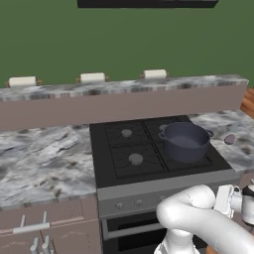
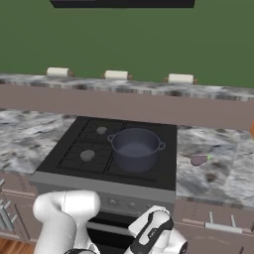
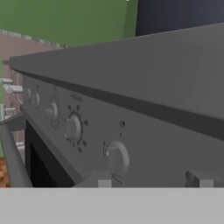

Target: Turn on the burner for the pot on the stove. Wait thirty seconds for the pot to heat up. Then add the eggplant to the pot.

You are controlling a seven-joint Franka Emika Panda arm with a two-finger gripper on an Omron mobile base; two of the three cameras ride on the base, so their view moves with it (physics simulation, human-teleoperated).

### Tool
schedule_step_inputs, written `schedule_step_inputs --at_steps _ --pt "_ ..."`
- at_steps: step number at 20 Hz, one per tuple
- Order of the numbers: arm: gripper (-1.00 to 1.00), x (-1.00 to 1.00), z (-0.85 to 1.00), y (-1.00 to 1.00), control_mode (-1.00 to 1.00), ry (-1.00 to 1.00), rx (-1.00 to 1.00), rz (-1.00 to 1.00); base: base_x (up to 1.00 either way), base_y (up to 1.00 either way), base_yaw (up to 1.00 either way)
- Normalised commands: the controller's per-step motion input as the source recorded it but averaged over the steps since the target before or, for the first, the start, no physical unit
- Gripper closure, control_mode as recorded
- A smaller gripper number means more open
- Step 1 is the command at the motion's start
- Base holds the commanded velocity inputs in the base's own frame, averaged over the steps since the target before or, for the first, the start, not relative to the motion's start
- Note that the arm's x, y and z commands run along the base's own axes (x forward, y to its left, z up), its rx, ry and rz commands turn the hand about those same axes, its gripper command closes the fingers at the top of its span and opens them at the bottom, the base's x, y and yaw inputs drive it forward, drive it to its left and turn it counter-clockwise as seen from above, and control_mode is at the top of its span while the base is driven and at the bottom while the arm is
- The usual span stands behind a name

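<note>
In the hand view the gripper (image 3: 151, 179) faces the stove's grey front panel (image 3: 131, 144), and its two finger tips (image 3: 99, 179) barely poke above the lower edge, so most of each finger is cut off. The tips stand apart with empty space between them and nothing in their grasp. The nearest knob (image 3: 117, 157) sits just beyond the tips, a little toward the left one; whether anything touches it cannot be told at this angle. Further along the panel, to the left in this view, a second knob (image 3: 73, 128) is clear, a third is dim, and those past it blur into the grey. The oven handle (image 3: 11, 153) runs below them, cut off at the edge of the view.

From the base cameras the hand is low in front of the stove (image 1: 149, 149). In the right base view the wrist shows at the lower edge, but the fingers are hidden below it. In the left base view the white forearm covers the right part of the panel.

Up and beyond the gripper, on the cooktop, the pot (image 2: 135, 148) sits on the near right burner; its inside looks dark. In the hand view just a dark blue-grey patch of it shows over the stove's top edge. The eggplant (image 2: 199, 159) lies on the marble counter (image 2: 218, 163) to the right of the stove, well apart from the pot; it is small and its shape is hard to make out. Three pale rolls (image 2: 116, 75) line the ledge behind.
</note>
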Motion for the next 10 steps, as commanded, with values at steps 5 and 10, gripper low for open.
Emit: schedule_step_inputs --at_steps 5,10 --pt "1.00 -0.69 -1.00 0.45 -1.00 0.33 -0.36 0.64 0.00 0.00 0.00" --pt "1.00 -0.19 -0.24 0.07 -1.00 0.06 -0.10 0.13 0.00 0.00 0.00"
